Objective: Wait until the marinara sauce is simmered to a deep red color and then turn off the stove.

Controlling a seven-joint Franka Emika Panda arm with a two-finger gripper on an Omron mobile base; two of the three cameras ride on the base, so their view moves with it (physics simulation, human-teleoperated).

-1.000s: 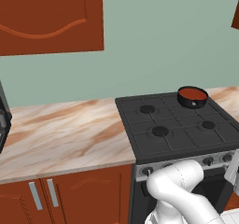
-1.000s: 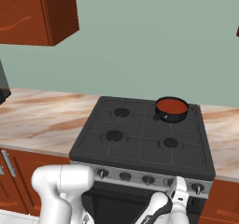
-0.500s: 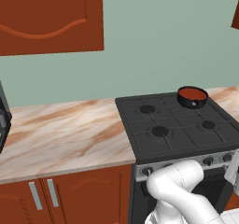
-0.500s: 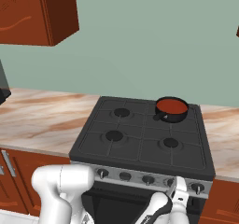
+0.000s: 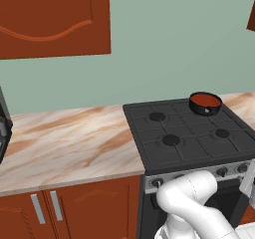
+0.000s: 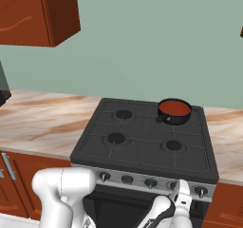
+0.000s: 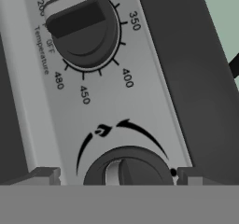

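The marinara sauce is a flat red-orange disc in a small black pan on the back right burner of the stove. My gripper hovers low in front of the silver knob strip, near its right end. In the hand view the gripper is open, one fingertip on each side of a dark round knob with a flame mark above it. The fingertips stand apart from the knob. A second knob with a temperature scale lies further up.
Marble counter runs left of the stove, with wooden cabinet doors below and wall cabinets above. More knobs line the front strip. Counter continues right of the stove.
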